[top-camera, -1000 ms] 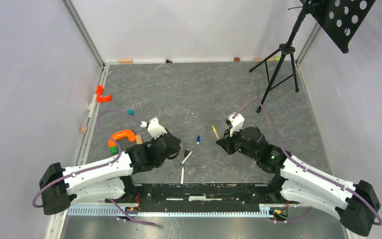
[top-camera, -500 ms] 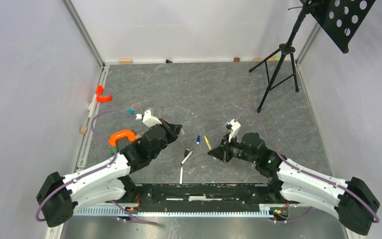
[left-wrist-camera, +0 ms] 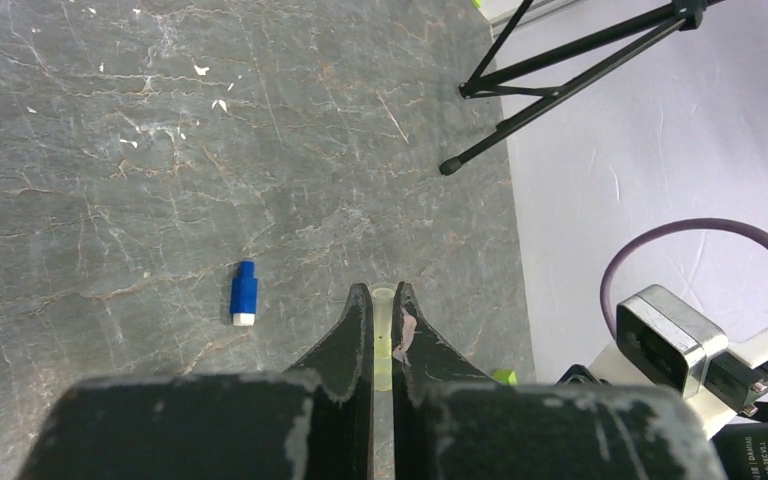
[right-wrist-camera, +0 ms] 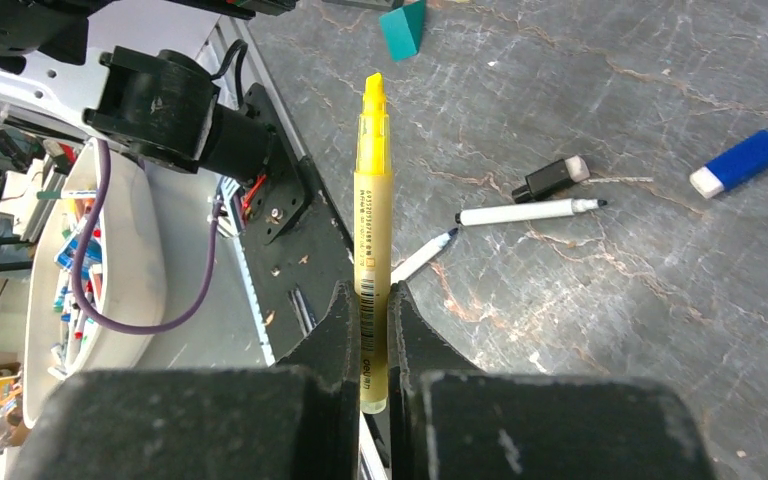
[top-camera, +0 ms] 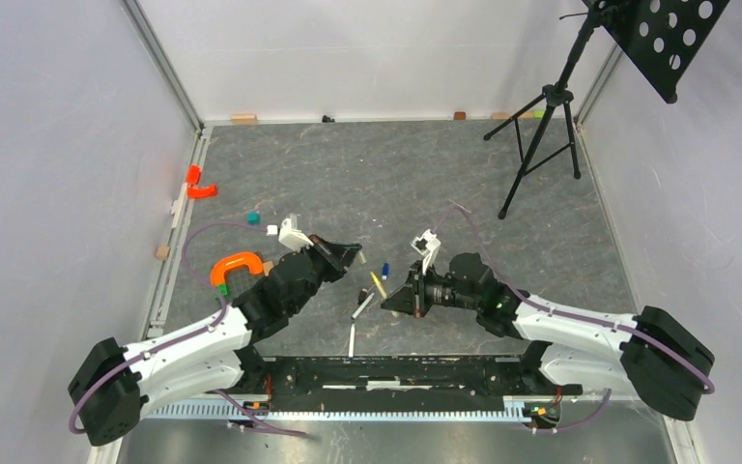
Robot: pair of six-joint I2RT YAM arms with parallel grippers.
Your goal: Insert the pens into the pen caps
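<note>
My right gripper (top-camera: 398, 296) (right-wrist-camera: 363, 295) is shut on the yellow pen (top-camera: 378, 283) (right-wrist-camera: 371, 190), whose tip points left toward my left gripper. My left gripper (top-camera: 350, 253) (left-wrist-camera: 383, 293) is shut on a small translucent yellow cap (left-wrist-camera: 383, 330), its open end level with the fingertips. The blue cap (top-camera: 385, 268) (left-wrist-camera: 243, 292) (right-wrist-camera: 750, 157) lies on the table between the grippers. Two white pens (right-wrist-camera: 525, 211) (right-wrist-camera: 423, 257) and the black cap (right-wrist-camera: 552, 178) lie below the yellow pen; the pens show in the top view (top-camera: 361, 306) (top-camera: 352, 338).
A black tripod (top-camera: 541, 135) stands at the back right. An orange arch (top-camera: 235, 263), red pieces (top-camera: 196, 184) and a teal block (top-camera: 253, 217) lie at the left. A black rail (top-camera: 396, 372) runs along the near edge. Walls close in on three sides.
Both arms have moved toward the centre. My right gripper has swung left and lower with the yellow pen. My left gripper has reached forward and right toward it.
</note>
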